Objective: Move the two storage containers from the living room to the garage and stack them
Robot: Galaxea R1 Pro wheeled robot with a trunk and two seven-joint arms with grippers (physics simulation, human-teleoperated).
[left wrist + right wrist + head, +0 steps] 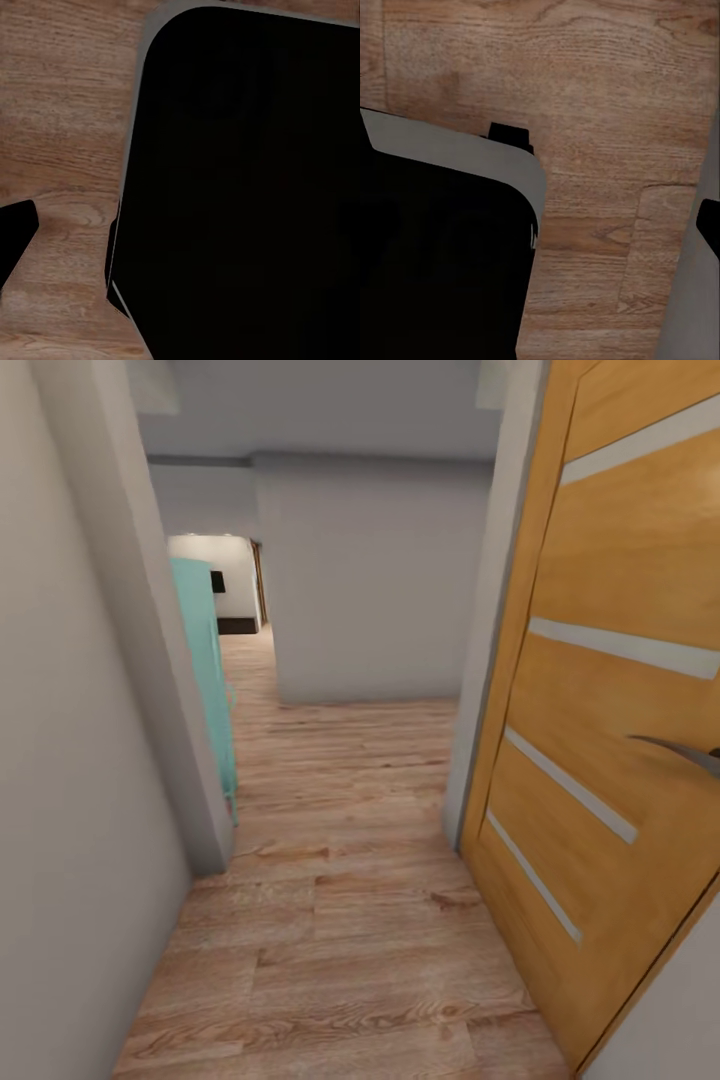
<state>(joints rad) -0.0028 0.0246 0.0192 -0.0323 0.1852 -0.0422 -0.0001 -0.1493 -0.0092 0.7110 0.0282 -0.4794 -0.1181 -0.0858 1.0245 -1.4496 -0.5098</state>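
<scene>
Hallway w/ light wood plank floor [340,920] runs ahead in head view, narrow, between pale grey wall [70,760] on the left and an open wooden door [620,690] on the right. Door is orange-brown w/ pale stripes across it, swung toward the camera; a dark curved handle [680,752] shows at its right edge. Door frame [490,660], grey, stands just left of the door. Straight ahead the hall ends at a plain grey-white wall [370,580]; the floor turns left past it toward a brighter room w/ white wall [235,575] and a dark strip at its base. Turquoise panel [210,680], prob. a cabinet or door edge, stands upright against the left wall corner, touching the plank floor.

Left wrist view: big black rounded robot body part [240,187] w/ thin grey edge over the same wood planks [67,127]; a small black piece [15,232] at one side, apart from it. Can't tell whether left jaws are released or clenched; fingers not made out.

Right wrist view: black part w/ grey rim [442,247] over planks [607,112], grey surface [694,300] along one edge. Right jaws' state can't be told either.

Storage containers aren't visible at this moment, so their place can't be told; the surroundings are plank-floored hall, not dark concrete.
</scene>
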